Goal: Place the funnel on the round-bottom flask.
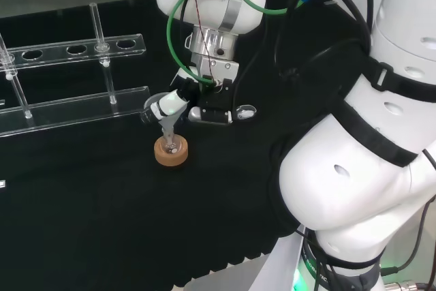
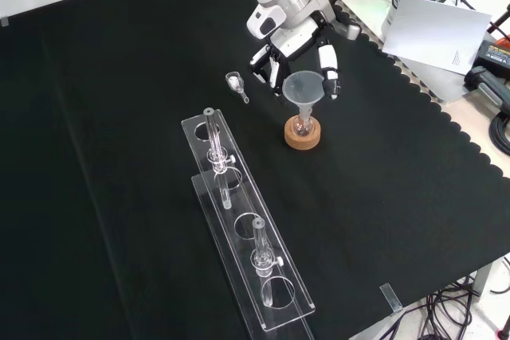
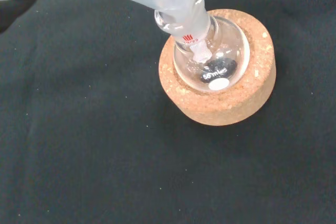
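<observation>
On the cork ring [image 2: 303, 138] sits the round-bottom flask [image 3: 212, 59]; my hand [image 2: 307, 57] pinches the funnel [image 2: 303, 90], its stem inside the flask's neck.

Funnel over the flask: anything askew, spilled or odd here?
Nothing spilled or broken. The funnel leans a little in the head view, stem already in the neck of the round-bottom flask, which sits upright in its cork ring. The hand has fingers beside the cone.

The funnel [image 2: 303, 87] looks like frosted, translucent plastic; the round-bottom flask [image 3: 212, 59] is clear, glossy glass; its stand [image 3: 218, 106] is rough, speckled cork; the cloth [image 2: 119, 77] is matt black; the rack [image 2: 247, 244] is clear plastic.
</observation>
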`<state>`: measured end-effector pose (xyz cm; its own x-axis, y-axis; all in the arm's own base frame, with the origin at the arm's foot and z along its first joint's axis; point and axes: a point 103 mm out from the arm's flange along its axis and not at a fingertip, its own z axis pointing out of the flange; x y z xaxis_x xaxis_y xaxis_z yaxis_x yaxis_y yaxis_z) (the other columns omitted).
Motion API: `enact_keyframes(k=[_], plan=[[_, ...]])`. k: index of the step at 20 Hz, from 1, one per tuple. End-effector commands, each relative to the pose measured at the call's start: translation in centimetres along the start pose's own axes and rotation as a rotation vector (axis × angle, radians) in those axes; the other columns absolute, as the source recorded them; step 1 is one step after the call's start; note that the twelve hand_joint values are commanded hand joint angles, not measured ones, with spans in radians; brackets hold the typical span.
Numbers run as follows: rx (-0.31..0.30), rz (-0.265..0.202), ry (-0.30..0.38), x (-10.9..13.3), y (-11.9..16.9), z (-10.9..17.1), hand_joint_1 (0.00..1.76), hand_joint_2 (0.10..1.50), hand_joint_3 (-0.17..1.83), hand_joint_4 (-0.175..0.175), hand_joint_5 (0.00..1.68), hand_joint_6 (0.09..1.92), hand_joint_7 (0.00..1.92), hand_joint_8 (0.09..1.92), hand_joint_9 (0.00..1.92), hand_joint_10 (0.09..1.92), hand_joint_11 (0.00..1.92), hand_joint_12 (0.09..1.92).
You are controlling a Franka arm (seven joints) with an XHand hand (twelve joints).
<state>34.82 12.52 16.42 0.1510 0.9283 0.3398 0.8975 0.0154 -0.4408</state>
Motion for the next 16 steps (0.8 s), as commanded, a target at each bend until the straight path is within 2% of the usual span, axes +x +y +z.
enact_keyframes(k=[1,3,13,16], plan=[[0.018,0.009,0.009,-0.4,-0.03,0.27,1.05,0.83,0.48,0.175,1.08,0.93,1.34,0.56,1.06,0.09,0.0,1.49],[0.021,0.01,0.011,-0.41,-0.06,0.38,1.04,0.88,0.4,0.175,1.06,0.92,1.3,0.52,1.03,0.09,0.0,1.49],[0.023,0.01,0.018,-0.27,0.0,0.36,1.03,0.96,0.25,0.175,1.04,0.92,1.22,0.42,0.98,0.09,0.0,1.48],[0.026,0.011,0.012,-0.26,0.11,0.33,0.9,0.73,0.62,0.13,1.01,0.68,1.2,0.36,0.98,0.09,0.0,1.48]])
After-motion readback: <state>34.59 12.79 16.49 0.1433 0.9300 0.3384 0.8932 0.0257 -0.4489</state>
